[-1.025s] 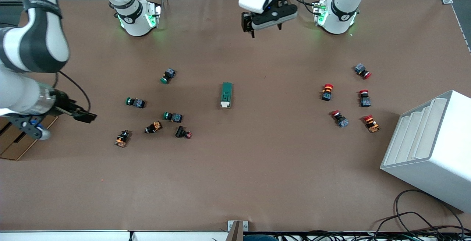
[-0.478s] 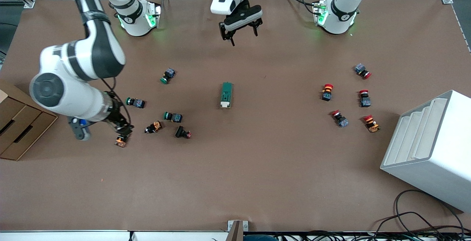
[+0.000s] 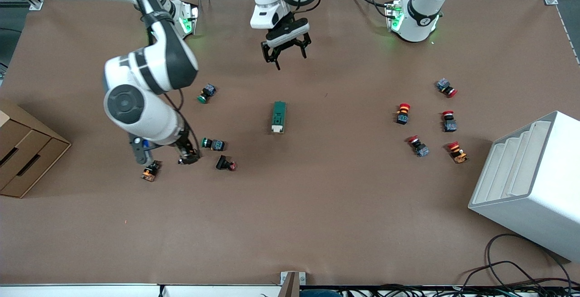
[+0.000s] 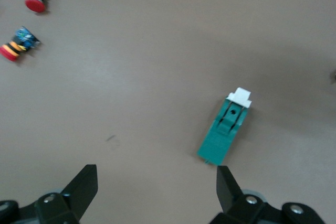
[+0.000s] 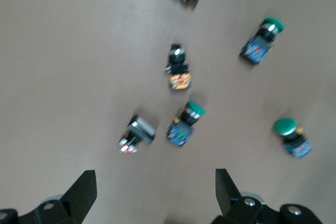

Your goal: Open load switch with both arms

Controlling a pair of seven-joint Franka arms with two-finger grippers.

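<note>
The load switch (image 3: 278,117) is a dark-green block lying flat mid-table, its white sliding piece (image 3: 277,128) at the end nearer the front camera. In the left wrist view the load switch (image 4: 224,129) lies just past one open fingertip (image 4: 224,179). My left gripper (image 3: 284,55) hangs open and empty over bare table between the arms' bases and the switch. My right gripper (image 3: 187,155) is open and empty over the cluster of push buttons toward the right arm's end, well apart from the switch. The right wrist view shows its gripper (image 5: 156,192) above several push buttons.
Green-capped buttons (image 3: 207,93) (image 3: 213,143), an orange one (image 3: 149,171) and a black one (image 3: 225,164) surround the right gripper. Several red-capped buttons (image 3: 402,113) lie toward the left arm's end. A white rack (image 3: 530,183) and a cardboard box (image 3: 22,161) stand at the table's ends.
The right arm has swung in from the table's end, bringing its gripper over the button cluster. The left gripper has moved out from the bases toward the load switch.
</note>
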